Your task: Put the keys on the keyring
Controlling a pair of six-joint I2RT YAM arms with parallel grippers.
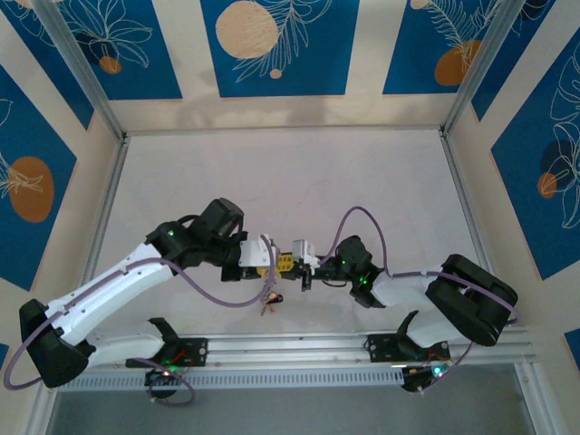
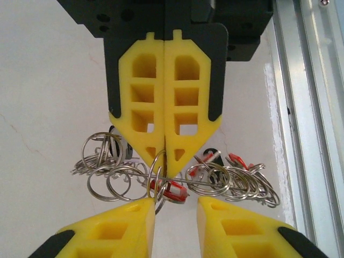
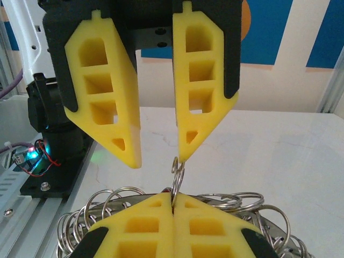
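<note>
- The right gripper (image 2: 164,159), with yellow latticed plastic fingers, is clamped tight. Its two tips press together on the keyring (image 3: 177,174), a thin silvery-grey wire ring that stands edge-on out of the seam between them.
- The left gripper (image 3: 159,158), of the same yellow make, faces it tip to tip. There is a narrow gap between its fingers and nothing is held. One of its tips sits right at the top of the keyring; I cannot tell whether it touches.
- The keys (image 2: 173,191) are tiny, with red plastic heads. They sit in a tangled bunch of shiny steel loops (image 2: 236,183) that spreads to both sides below the pinched keyring.
- That bunch hangs clear of the white table.
- A ribbed aluminium rail (image 2: 312,107) runs along the table edge just beside the bunch.
- Risk: the keyring shows only its thin edge to the left gripper, so closing jaws could slide past the wire or knock it sideways.
- Risk: the right gripper's hold is a small pinch on smooth wire. The weight of the bunch, or a nudge from the other tips, could twist the keyring or pull it free.
- Risk: the two sets of fingertips are very close, so a small misjudged move could make them collide.
- Risk: the loops are interlocked, so pulling on one key may drag the whole bunch, or snag it toward the rail.
</note>
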